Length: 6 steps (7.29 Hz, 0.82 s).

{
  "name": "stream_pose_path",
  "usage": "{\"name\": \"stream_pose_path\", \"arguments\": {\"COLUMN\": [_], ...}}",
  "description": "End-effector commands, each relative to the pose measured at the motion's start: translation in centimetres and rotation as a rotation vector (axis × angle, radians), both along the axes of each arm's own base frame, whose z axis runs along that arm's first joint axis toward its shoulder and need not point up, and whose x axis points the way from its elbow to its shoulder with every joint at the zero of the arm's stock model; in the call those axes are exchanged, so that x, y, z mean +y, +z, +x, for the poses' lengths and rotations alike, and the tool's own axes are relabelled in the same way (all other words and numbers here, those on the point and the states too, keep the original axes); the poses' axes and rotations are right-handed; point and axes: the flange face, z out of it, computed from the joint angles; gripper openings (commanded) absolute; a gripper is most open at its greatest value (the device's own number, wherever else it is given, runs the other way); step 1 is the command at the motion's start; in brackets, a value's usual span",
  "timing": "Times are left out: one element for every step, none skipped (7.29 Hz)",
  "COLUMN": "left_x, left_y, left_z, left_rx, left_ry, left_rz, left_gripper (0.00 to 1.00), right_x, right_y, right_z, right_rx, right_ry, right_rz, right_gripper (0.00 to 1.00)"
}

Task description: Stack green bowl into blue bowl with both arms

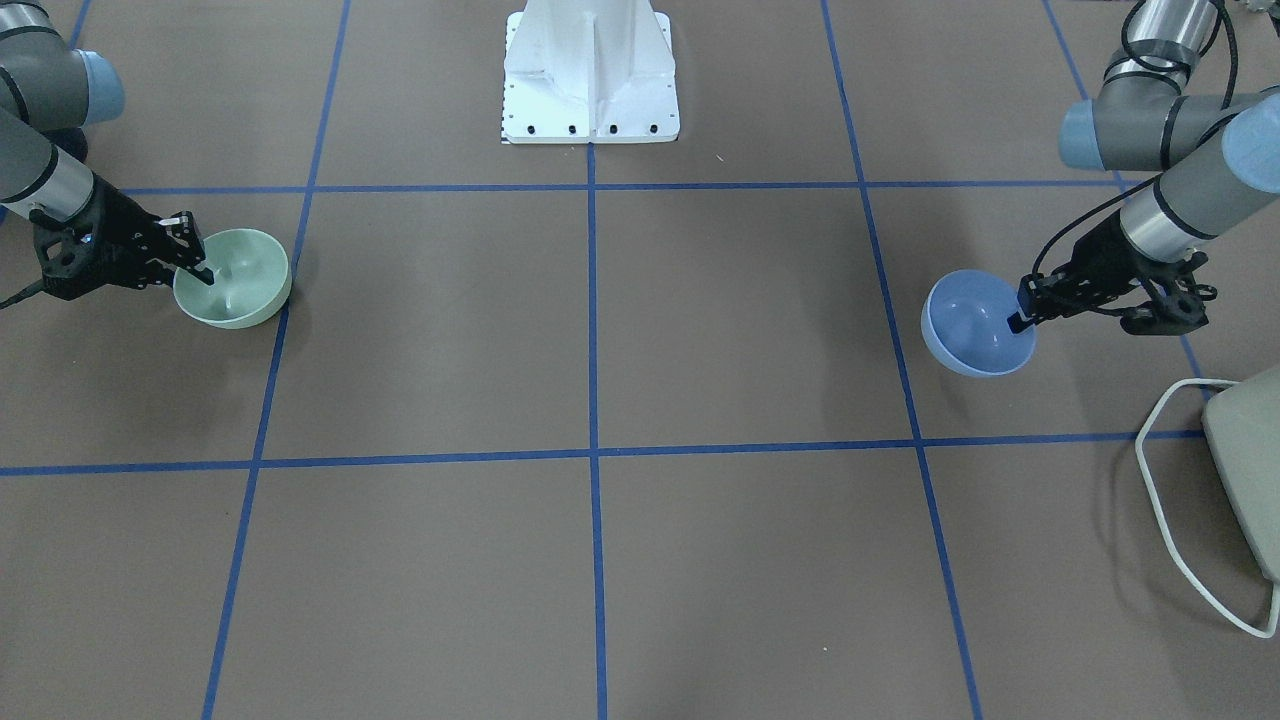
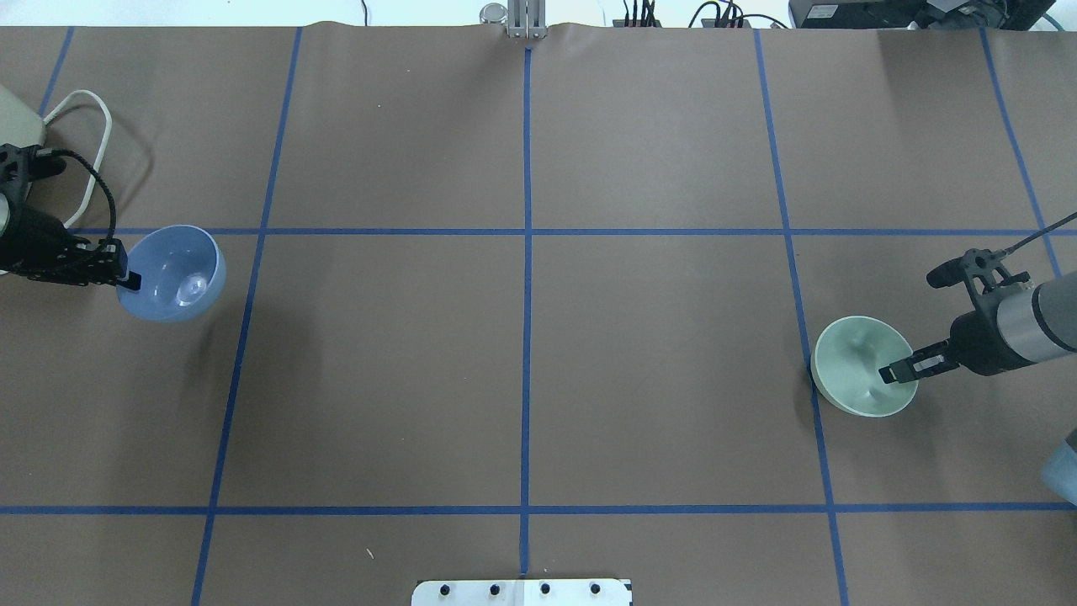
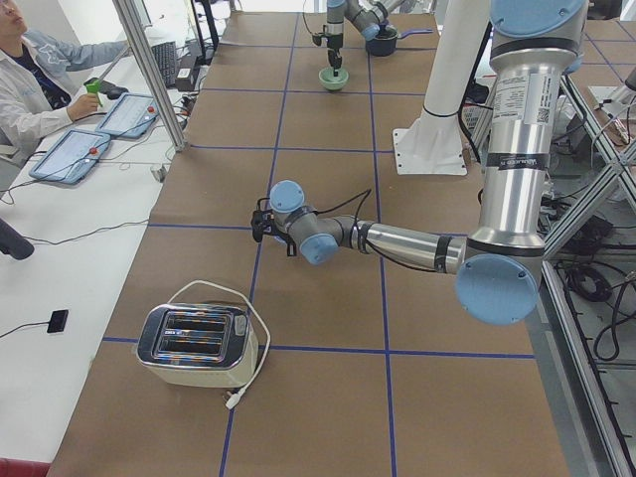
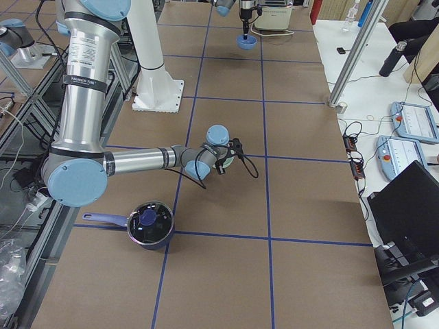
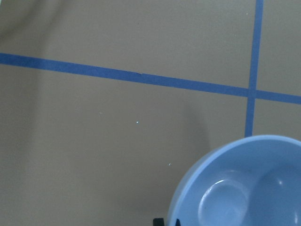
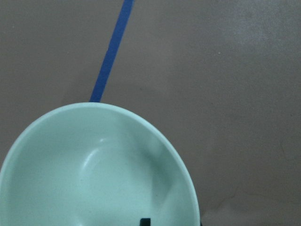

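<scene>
**Bowls: 2.**
- One green bowl, at the robot's right end of the table, its edge just beside a blue tape line. It is upright, with the glossy inside facing up.
- One blue bowl, at the robot's left end, well apart from the green one and also upright.
- The bowls are not stacked. Whether either base touches the table cannot be told.

**Arms: 2.**
- Both are grey tubes with light-blue joint caps.
- The left arm reaches the blue bowl.
- The right arm reaches the green bowl.

**End effectors: 2.**
- The left end effector pinches the blue bowl's rim on the side facing its arm, with one finger inside the bowl and one outside.
- The right end effector is closing on the green bowl's rim the same way. Its wrist view shows a dark fingertip inside the rim.

**Other items**
- Pedestal: 1. It is white and stands at the robot's middle of the table.
- Toaster: 1. It is a cream and chrome toaster with a white cord, at the left end beyond the blue bowl.
- Pot: 1. It is a dark lidded pot with a blue knob and handle, at the right end near the right arm's elbow.
- Person: 1. A seated person is at a side bench.
</scene>
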Motion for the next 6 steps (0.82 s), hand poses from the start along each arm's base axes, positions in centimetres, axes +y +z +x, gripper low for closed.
{"name": "stream_pose_path", "arguments": {"left_x": [-0.01, -0.01, 0.02, 0.02, 0.01, 0.02], "left_y": [-0.20, -0.20, -0.12, -0.12, -0.11, -0.12], "left_z": [0.07, 0.07, 0.15, 0.15, 0.15, 0.15], "left_rx": [0.003, 0.002, 0.002, 0.002, 0.001, 0.002], "left_ry": [-0.010, -0.009, -0.008, -0.008, -0.009, -0.008], "left_rz": [-0.013, -0.012, -0.015, -0.013, -0.013, -0.013], "left_gripper": [0.00, 0.00, 0.00, 0.00, 0.00, 0.00], "right_x": [-0.10, -0.25, -0.36, -0.44, -0.48, -0.51], "right_y": [-0.09, -0.02, 0.19, 0.31, 0.25, -0.06], "right_z": [0.65, 0.54, 0.56, 0.58, 0.54, 0.50], "right_rx": [-0.014, -0.009, 0.000, 0.005, 0.004, -0.001], "right_ry": [-0.005, 0.002, 0.011, 0.018, 0.018, 0.021], "right_rz": [-0.014, -0.009, -0.007, -0.004, -0.003, -0.005], "right_gripper": [0.26, 0.25, 0.23, 0.22, 0.20, 0.16]}}
